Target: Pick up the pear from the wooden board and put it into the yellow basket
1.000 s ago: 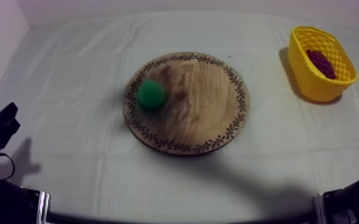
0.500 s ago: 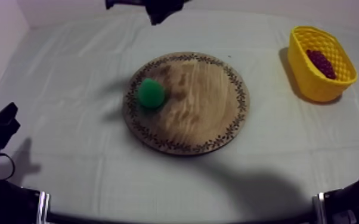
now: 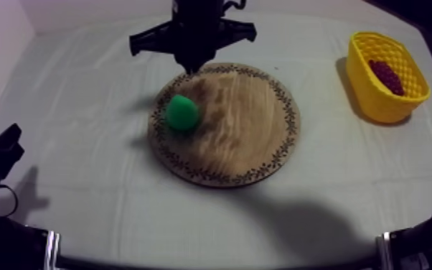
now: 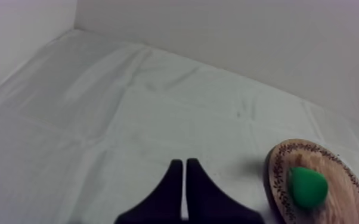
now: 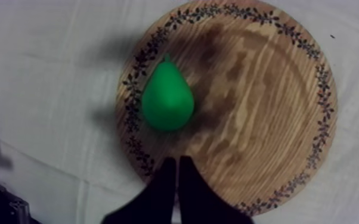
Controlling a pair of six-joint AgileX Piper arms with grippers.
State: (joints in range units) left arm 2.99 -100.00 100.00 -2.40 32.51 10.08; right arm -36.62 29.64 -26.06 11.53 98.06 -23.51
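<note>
- pear: green, lying on the wooden board, near its nine o'clock rim.
- yellow basket: on the surface toward the board's two o'clock, well apart; grapes inside.
- right hand: above the board's eleven o'clock rim, fingers pressed together, empty.
- left hand: closed, empty, low over the surface.
- step: approach. Next, the right hand's fingers must part and descend round the pear.

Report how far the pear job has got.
Done: nothing yet; the pear lies on the wooden board. In hand: the right jaws, shut, hang above the board's far rim, near the pear. Left: grasp it, lift it, drop it into the yellow basket, which holds grapes.
</note>
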